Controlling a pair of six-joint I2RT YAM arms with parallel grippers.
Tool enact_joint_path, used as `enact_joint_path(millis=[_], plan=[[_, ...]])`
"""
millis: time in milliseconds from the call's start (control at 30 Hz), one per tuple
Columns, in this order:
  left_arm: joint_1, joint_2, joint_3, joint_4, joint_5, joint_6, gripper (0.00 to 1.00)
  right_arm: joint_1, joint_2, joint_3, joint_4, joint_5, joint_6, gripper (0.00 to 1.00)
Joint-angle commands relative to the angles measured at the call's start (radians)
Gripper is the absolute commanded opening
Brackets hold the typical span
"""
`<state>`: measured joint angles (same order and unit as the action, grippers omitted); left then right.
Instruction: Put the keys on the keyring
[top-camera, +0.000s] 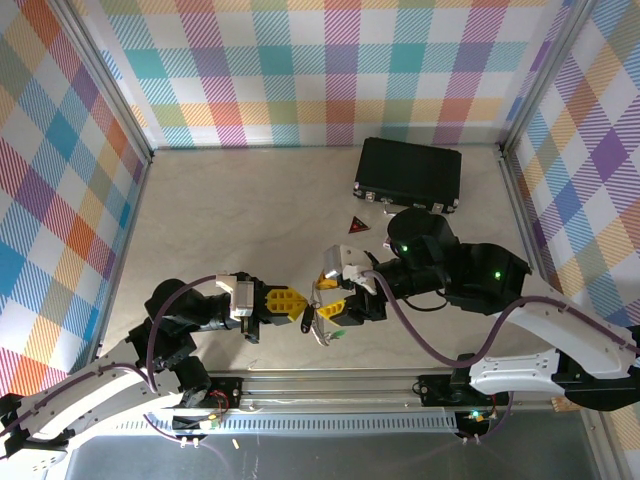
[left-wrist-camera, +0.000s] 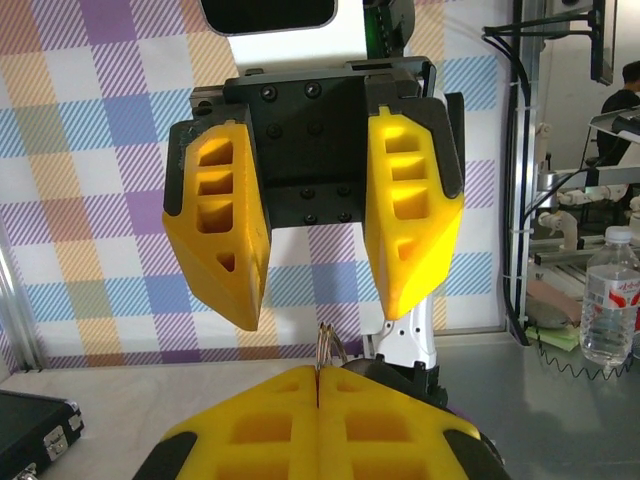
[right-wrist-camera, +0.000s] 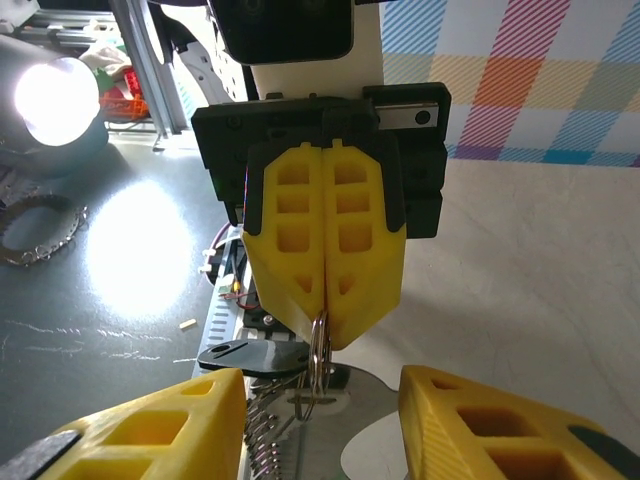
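My left gripper (top-camera: 300, 303) (left-wrist-camera: 318, 372) is shut on the keyring (left-wrist-camera: 330, 350), a small silvery split ring that pokes out past its fingertips. In the right wrist view the same ring (right-wrist-camera: 320, 352) hangs from the shut left gripper (right-wrist-camera: 325, 318). A black-headed key (right-wrist-camera: 250, 355) (top-camera: 308, 322) lies against the ring and dangles below it. I cannot tell if it is threaded on. A speck of green key (top-camera: 340, 333) shows lower right. My right gripper (top-camera: 325, 290) (right-wrist-camera: 320, 378) (left-wrist-camera: 322, 315) faces the left one with its fingers open either side of the ring, touching nothing.
A black rectangular case (top-camera: 408, 173) lies at the back right, with a dark red triangular piece (top-camera: 356, 226) in front of it. Plaid walls enclose three sides. A metal rail (top-camera: 330, 385) runs along the near edge under the grippers.
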<state>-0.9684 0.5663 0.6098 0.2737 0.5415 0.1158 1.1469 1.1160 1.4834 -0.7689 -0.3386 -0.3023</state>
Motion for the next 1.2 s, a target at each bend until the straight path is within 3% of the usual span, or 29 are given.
enact_joint_path(millis=[0, 167, 467, 600, 733, 900, 1000, 1167], plan=[[-0.007, -0.013, -0.012, 0.095, 0.026, -0.020, 0.00, 0.008, 0.002, -0.019, 0.042, -0.033, 0.025, 0.40], [-0.007, -0.011, -0.023, 0.119, 0.031, -0.027, 0.00, 0.008, 0.015, -0.034, 0.060, -0.044, 0.032, 0.31], [-0.007, -0.014, -0.030, 0.119, 0.014, -0.027, 0.00, 0.008, 0.059, -0.018, 0.004, 0.012, -0.007, 0.00], [-0.007, -0.019, 0.029, -0.076, -0.078, 0.057, 0.00, 0.008, 0.095, 0.046, -0.110, 0.065, -0.076, 0.00], [-0.007, 0.020, 0.126, -0.315, -0.150, 0.163, 0.16, 0.011, 0.173, 0.132, -0.257, 0.109, -0.149, 0.00], [-0.007, 0.086, 0.195, -0.442, -0.189, 0.224, 0.17, 0.035, 0.251, 0.201, -0.362, 0.152, -0.198, 0.00], [-0.008, 0.107, 0.196, -0.437, -0.184, 0.230, 0.00, 0.041, 0.267, 0.213, -0.367, 0.157, -0.204, 0.00], [-0.007, 0.104, 0.164, -0.383, -0.185, 0.220, 0.00, 0.042, 0.219, 0.198, -0.312, 0.096, -0.183, 0.00]])
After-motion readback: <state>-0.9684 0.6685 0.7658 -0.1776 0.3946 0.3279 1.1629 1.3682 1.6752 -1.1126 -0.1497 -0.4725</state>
